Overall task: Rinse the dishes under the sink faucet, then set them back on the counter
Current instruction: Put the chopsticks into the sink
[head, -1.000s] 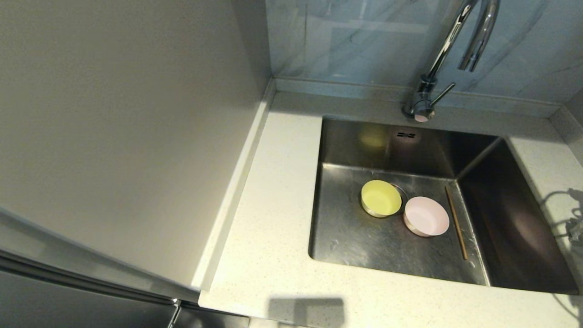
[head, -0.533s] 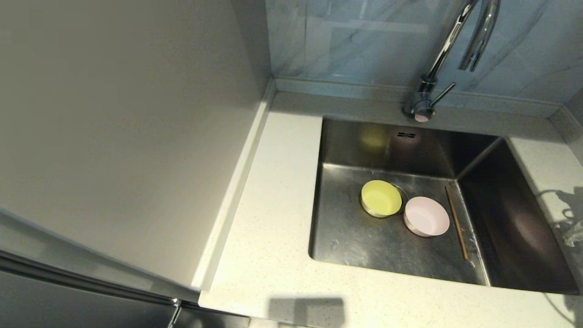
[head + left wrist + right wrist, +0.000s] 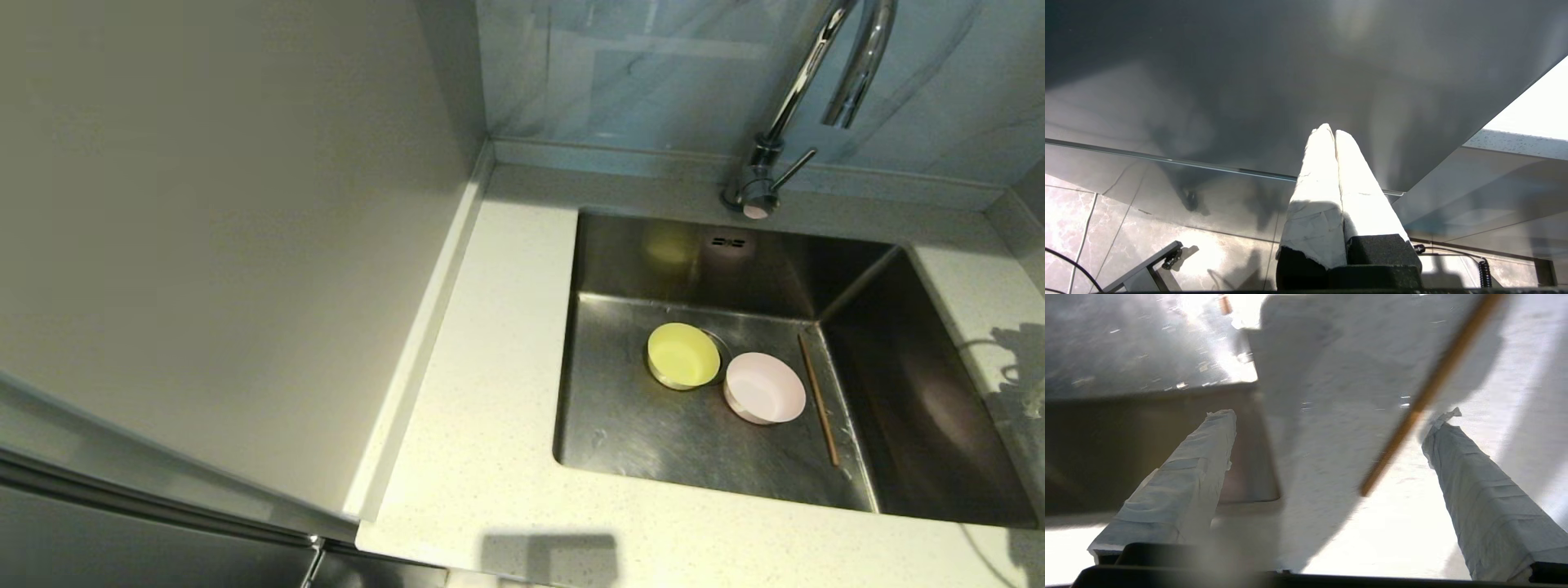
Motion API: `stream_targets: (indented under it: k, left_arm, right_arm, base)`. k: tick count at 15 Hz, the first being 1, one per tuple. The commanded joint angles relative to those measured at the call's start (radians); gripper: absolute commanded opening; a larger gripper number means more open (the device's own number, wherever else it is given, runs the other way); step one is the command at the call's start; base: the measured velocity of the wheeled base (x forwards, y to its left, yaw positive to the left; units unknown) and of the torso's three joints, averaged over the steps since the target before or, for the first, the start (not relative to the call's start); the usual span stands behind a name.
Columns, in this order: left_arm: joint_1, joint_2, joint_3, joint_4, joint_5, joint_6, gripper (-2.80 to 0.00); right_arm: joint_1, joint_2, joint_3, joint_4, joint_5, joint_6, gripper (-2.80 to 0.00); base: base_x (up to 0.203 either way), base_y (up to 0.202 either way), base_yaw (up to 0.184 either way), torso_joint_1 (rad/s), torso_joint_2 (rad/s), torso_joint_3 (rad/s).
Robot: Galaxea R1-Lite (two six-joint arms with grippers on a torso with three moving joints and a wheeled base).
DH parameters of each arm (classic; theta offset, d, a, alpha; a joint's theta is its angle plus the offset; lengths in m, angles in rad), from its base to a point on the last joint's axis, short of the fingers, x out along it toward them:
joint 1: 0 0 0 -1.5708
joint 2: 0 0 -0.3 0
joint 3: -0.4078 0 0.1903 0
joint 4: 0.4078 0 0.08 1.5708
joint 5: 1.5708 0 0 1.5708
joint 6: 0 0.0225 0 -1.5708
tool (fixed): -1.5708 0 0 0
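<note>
In the head view the yellow-green bowl (image 3: 682,354) and the pink bowl (image 3: 765,387) sit side by side on the floor of the sink (image 3: 637,425), the yellow-green one over the drain. One brown chopstick (image 3: 818,400) lies beside the pink bowl near the sink's right wall. The faucet (image 3: 804,73) arches over the back edge. Neither gripper shows in the head view. My right gripper (image 3: 1331,416) is open above the counter (image 3: 1392,522) at the sink's corner, with another chopstick (image 3: 1427,394) lying loose on the counter between its fingers. My left gripper (image 3: 1331,131) is shut and empty, parked low.
A plain beige panel (image 3: 204,245) walls off the left side. The counter (image 3: 506,343) runs along the sink's left and front. The arm's shadow (image 3: 1016,376) falls on the counter strip right of the sink. The left gripper faces a dark cabinet front (image 3: 1249,81) above a tiled floor.
The arm's shadow on the counter right of the sink has shifted slightly toward the back. The bowls and the chopstick in the sink have not moved.
</note>
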Motion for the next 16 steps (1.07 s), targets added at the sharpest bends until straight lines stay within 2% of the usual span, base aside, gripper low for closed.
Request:
stream_targets:
  k: [1,4,10,16]
  left_arm:
    - [0.000,-0.003,0.000,-0.001,0.001,-0.001,-2.80]
    - [0.000,-0.003,0.000,-0.001,0.001,-0.001,-2.80]
    - [0.000,-0.003,0.000,-0.001,0.001,-0.001,-2.80]
    - [0.000,-0.003,0.000,-0.001,0.001,-0.001,-2.80]
  right_arm:
    - [0.000,-0.007,0.011,-0.008,-0.020,-0.001,0.00]
    - [-0.004,0.005,0.033,-0.031,-0.063,0.007,0.00]
    - [-0.017,-0.010,0.038,-0.031,-0.064,0.002,0.00]
    - [-0.017,-0.149,0.102,-0.030,-0.061,0.003,0.00]
  base:
    - [0.000,0.000,0.000,0.000,0.00,0.000]
    - [0.000,0.000,0.000,0.000,0.00,0.000]
    - [0.000,0.000,0.000,0.000,0.00,0.000]
    - [0.000,0.000,0.000,0.000,0.00,0.000]
